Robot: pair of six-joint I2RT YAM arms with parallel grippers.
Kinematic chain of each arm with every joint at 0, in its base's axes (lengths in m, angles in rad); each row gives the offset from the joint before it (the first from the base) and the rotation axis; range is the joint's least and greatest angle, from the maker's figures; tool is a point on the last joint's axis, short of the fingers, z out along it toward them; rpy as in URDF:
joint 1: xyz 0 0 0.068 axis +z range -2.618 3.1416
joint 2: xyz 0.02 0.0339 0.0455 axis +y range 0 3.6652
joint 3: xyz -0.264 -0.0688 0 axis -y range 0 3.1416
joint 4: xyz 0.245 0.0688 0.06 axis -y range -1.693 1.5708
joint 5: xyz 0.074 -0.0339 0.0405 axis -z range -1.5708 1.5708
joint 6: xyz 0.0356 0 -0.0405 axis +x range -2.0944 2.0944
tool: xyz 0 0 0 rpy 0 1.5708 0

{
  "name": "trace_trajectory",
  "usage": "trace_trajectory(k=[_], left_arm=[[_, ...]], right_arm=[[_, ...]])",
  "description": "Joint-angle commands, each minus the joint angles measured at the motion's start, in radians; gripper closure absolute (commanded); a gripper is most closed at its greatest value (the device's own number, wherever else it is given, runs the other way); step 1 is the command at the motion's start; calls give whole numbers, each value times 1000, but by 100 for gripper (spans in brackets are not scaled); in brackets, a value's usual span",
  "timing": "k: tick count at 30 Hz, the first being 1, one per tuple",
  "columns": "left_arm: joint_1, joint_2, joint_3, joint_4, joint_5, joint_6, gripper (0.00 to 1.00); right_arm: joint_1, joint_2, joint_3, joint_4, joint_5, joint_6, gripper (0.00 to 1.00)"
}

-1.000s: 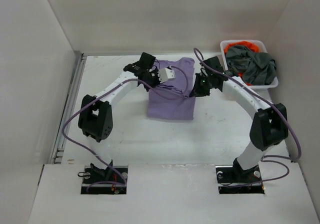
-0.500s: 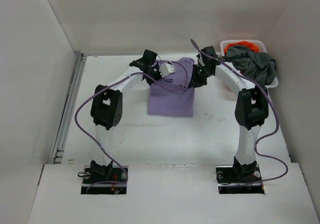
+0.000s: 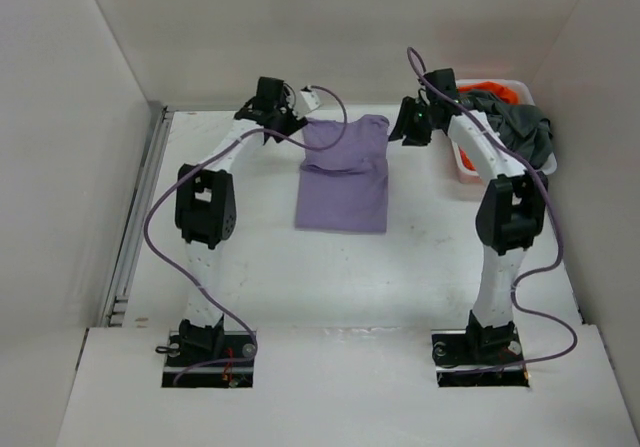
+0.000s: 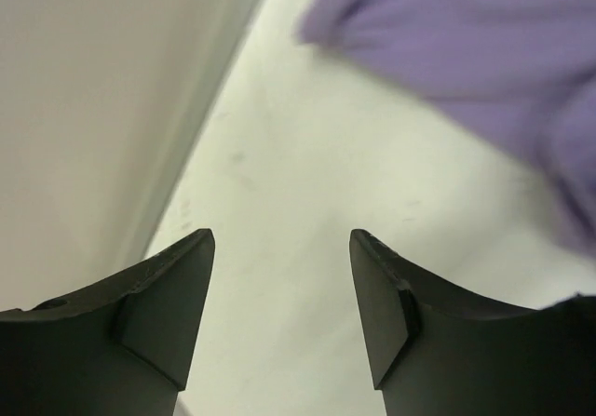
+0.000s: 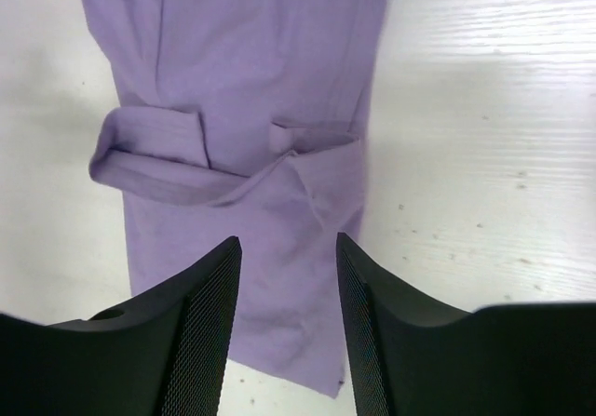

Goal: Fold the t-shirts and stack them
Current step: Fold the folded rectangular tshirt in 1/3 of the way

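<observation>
The purple shirt (image 3: 343,177) is laid flat in the middle of the table (image 3: 250,257), folded into a long, narrow shape. A fold is seen across it near the far end, and in the right wrist view the cloth (image 5: 251,109) is bunched a little along that fold. The grey shirt (image 3: 520,132) is piled in the white basket (image 3: 463,170) at the far right corner of the table, and part of it is hung over the rim. The orange shirt (image 3: 490,95) is tucked under the grey one, so only a bit of it can be seen. The left gripper (image 4: 282,248) is held just beside the far left corner of the purple shirt, over bare table near the wall (image 4: 93,109). Its jaws are spread apart and nothing is held between them. The right gripper (image 5: 289,248) is held by the far right corner of the purple shirt, between that shirt and the basket. Its jaws are spread apart too, nothing is gripped, and the purple cloth is seen below through the gap.
</observation>
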Motion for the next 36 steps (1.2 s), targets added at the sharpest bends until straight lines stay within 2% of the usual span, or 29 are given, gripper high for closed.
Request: trace_trajectory(k=[1,4,6,8,12,15,19,25,30,36], left_arm=[[32,-156,-8,47,-24,4,40],[-3,-311,-225,-12,68,82,39],[-50,-388,-381,-25,88,136,39],[-93,-419,-484,-19,92,159,40],[-144,-399,-522,-17,102,114,42],[-155,-367,-493,6,145,90,41],[-133,-223,-346,26,151,41,42],[-78,-34,-148,47,155,-28,42],[-38,58,-19,79,138,-110,41],[-15,69,38,130,75,-184,40]], right_arm=[[4,-173,-139,30,71,-24,51],[12,-298,-398,101,70,-21,57],[42,-350,-529,173,53,-9,67],[75,-361,-583,228,28,6,74],[127,-330,-574,234,19,33,77],[139,-317,-593,265,2,43,76],[139,-232,-542,314,-36,49,77],[112,-15,-305,337,-62,80,81],[69,143,-91,280,-59,68,82],[37,180,33,236,-29,43,79]])
